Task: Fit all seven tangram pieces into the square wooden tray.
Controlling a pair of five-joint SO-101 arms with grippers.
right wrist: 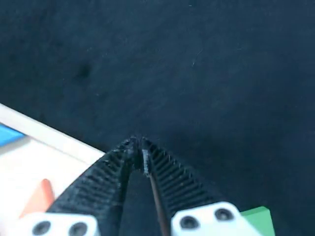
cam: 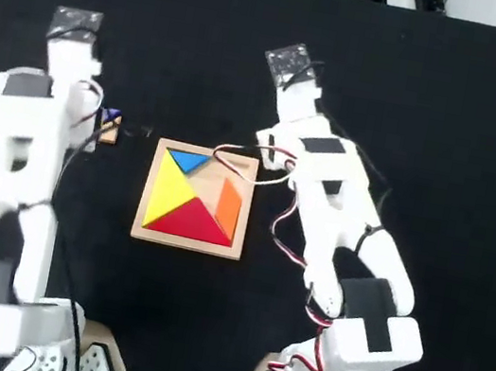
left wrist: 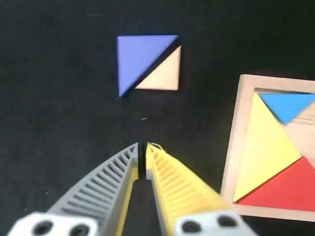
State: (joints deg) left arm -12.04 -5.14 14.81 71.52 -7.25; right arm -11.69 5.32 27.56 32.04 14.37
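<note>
Tangram pieces [cam: 191, 209] are only partly placed: four lie inside the wooden tray [cam: 186, 243], which sits mid-table on the black table [cam: 412, 128]. Seen from the high view, a yellow triangle [cam: 170, 193] fills the tray's 9 o'clock side, a red triangle [cam: 192, 221] the 6 o'clock side, a small blue triangle [cam: 187, 161] sits near 12 o'clock and an orange piece [cam: 228, 203] at 3 o'clock. Bare wood shows toward 1 o'clock, between the blue and the orange.

Two more pieces lie outside, at about 10 o'clock from the tray and apart from it: a dark blue triangle [left wrist: 140, 56] and a tan triangle [left wrist: 162, 73], set long edge to long edge as a small square.

The left gripper [left wrist: 142, 147] hangs over the cloth near that pair, its fingers pressed together on nothing. The right gripper [right wrist: 138, 143] sits just beside the tray's rim (near the 1 o'clock corner), likewise closed tip to tip and empty.
</note>
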